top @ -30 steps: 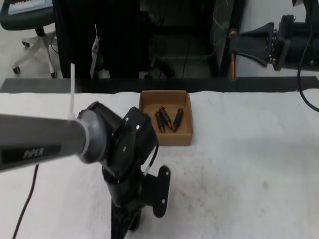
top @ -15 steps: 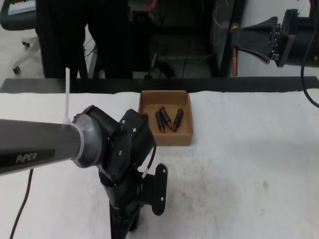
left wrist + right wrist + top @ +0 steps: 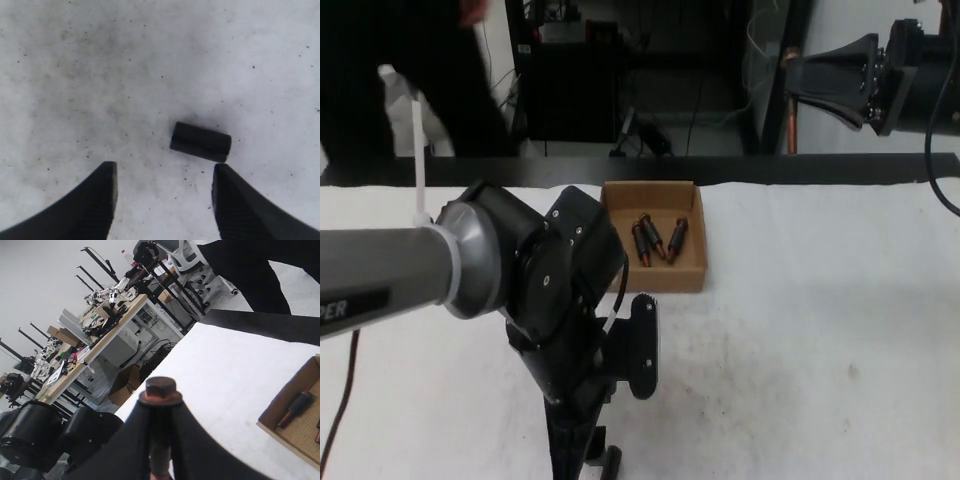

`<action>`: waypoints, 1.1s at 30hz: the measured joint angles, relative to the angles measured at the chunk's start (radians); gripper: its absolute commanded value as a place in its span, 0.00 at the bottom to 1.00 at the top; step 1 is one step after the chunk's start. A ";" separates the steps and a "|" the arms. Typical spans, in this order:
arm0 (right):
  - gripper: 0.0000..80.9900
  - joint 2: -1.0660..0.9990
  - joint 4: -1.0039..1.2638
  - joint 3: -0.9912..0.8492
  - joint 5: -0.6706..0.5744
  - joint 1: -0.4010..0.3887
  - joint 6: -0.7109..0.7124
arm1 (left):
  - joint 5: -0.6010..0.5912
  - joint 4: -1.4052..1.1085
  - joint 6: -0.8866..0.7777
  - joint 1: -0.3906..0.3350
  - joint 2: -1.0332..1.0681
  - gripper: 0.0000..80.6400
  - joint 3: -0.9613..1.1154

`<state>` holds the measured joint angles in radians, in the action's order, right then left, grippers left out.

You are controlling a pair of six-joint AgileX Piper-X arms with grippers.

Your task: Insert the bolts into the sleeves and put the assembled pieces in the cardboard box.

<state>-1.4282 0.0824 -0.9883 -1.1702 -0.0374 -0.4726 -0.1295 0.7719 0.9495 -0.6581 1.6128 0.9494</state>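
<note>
A short black sleeve [image 3: 200, 141] lies on its side on the white cloth. My left gripper [image 3: 163, 170] hangs open just above it, the sleeve a little ahead of the fingertips and nearer one finger [image 3: 235, 205]. High at the back right, my right gripper [image 3: 798, 76] is shut on a copper bolt [image 3: 159, 390], whose shank [image 3: 787, 118] hangs down. The cardboard box [image 3: 620, 195] sits at the bench's far middle with three assembled pieces [image 3: 655, 240] inside. One such piece [image 3: 296, 406] lies by the box's corner [image 3: 285, 432] in the right wrist view.
The left arm's body [image 3: 550, 300] hides the cloth below it in the high view. White cloth [image 3: 820, 330] covers the bench to the right of the box. A dark strip [image 3: 840, 168] runs along the far edge. A person stands behind the bench at the far left.
The left arm has swung a little leftward and its wrist has shifted slightly toward the box. The right arm edged right, then held. The person behind has moved left.
</note>
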 measured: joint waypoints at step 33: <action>0.01 0.055 0.000 0.000 -0.004 0.000 -0.051 | -0.064 0.059 -1.392 -0.020 0.033 0.59 0.012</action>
<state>-1.3732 0.0824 -0.9883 -1.1741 -0.0374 -0.5234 -0.1938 0.8311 -0.4421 -0.6779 1.6459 0.9609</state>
